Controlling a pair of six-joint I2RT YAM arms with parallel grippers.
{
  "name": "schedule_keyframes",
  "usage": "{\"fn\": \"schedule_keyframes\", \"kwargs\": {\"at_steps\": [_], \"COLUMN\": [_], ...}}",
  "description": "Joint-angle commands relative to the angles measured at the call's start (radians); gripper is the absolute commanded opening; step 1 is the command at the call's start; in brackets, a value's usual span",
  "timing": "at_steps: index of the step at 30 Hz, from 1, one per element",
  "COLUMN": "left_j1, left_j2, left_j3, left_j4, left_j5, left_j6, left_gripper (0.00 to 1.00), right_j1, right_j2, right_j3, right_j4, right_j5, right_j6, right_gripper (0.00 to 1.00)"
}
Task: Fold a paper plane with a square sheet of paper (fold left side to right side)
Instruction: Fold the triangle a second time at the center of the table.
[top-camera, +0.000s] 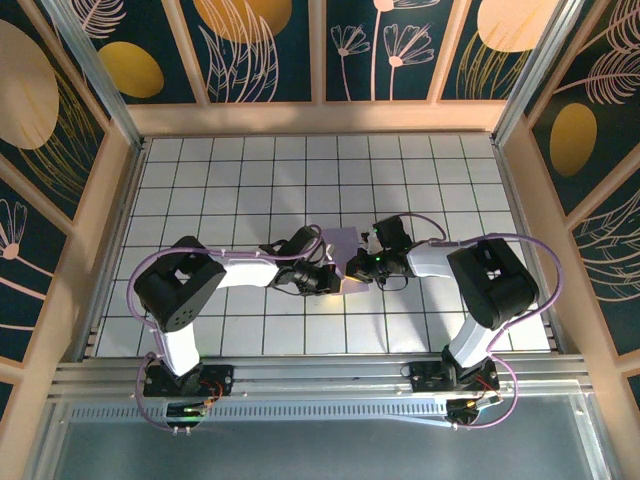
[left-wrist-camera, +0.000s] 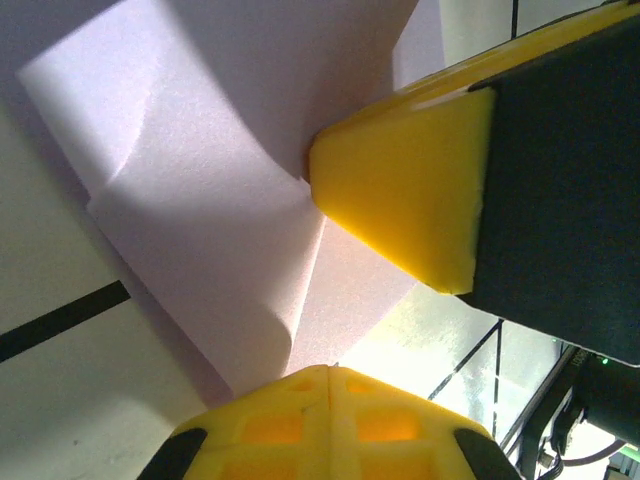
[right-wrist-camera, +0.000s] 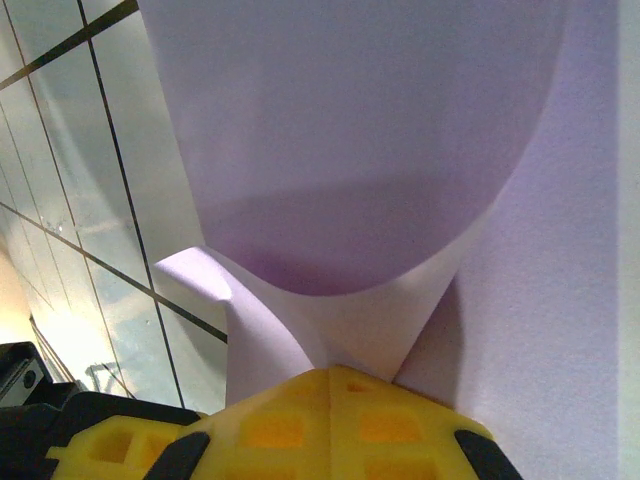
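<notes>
- Fingers (left-wrist-camera: 400, 190) of the left gripper (left-wrist-camera: 318, 270) stand shut, tips at the square sheet of paper (left-wrist-camera: 200, 180) bowed before them.
- Sheet lies curled at the middle of the table (top-camera: 220, 180), between both grippers.
- Right gripper is shut, pinching the paper.

Both jaws crowd the square sheet of paper (top-camera: 340, 243); table (top-camera: 250, 170) beyond lies open.
</notes>
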Motion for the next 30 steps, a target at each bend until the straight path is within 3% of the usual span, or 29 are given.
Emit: {"fn": "schedule_keyframes", "kwargs": {"at_steps": [1,30], "left_j1": [-0.003,-0.003], "left_j2": [0.017,0.011], "left_j3": [0.010,-0.006], "left_j4": [-0.004,-0.018], "left_j5": [-0.005,-0.024], "left_j6": [-0.018,-0.028], "left_gripper": [0.01,0.01], "right_j1": [0.014,0.013], "right_j2": [0.021,0.025], "right_j3": [-0.028,-0.021], "right_j4": [-0.028,-0.035], "right_j5": [0.031,0.029], "right_j6": [-0.004,-0.008], "right_gripper": [0.00,0.00]}}
